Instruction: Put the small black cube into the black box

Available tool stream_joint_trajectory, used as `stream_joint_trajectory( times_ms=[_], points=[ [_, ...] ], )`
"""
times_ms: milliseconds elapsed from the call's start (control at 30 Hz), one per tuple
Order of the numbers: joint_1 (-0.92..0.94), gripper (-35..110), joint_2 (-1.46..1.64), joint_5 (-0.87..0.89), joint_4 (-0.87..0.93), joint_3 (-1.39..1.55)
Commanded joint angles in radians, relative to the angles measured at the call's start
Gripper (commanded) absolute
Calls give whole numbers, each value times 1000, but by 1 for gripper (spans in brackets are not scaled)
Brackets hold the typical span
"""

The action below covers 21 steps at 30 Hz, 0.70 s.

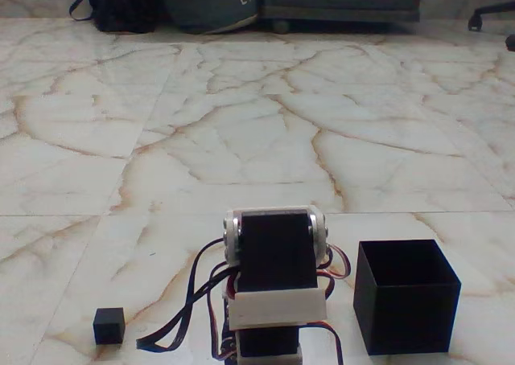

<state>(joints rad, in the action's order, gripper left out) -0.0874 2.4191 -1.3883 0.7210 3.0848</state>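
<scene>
The small black cube [109, 326] sits on the marble floor at the lower left of the fixed view. The black box [406, 297] stands upright at the lower right, its top open and its inside dark. Between them, at the bottom centre, rises the arm [276, 280], seen from behind as black servo blocks in white brackets with wires. The gripper's fingers are hidden behind that body, so their state is unreadable. The cube lies well left of the arm and the box just right of it.
Cream marble floor [241, 124] with brown veins stretches away beyond the arm. Bags [169, 3] and dark furniture line the far wall. A chair base [495, 15] shows at the top right. Loose black cable [173, 329] trails from the arm toward the cube.
</scene>
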Motion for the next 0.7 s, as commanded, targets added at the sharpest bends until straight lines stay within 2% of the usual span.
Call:
stream_joint_trajectory(
  times_ms=[0, 200, 267, 400, 500, 667],
  points=[
    [0, 3, 0, 0, 0, 0],
    [0, 3, -2, 0, 0, 0],
    [12, 3, 14, 66, -21, -3],
    [11, 3, 8, -126, -15, -3],
    [12, 2, 9, -120, -14, -3],
    [11, 5, 9, -207, -25, -3]
  ],
)
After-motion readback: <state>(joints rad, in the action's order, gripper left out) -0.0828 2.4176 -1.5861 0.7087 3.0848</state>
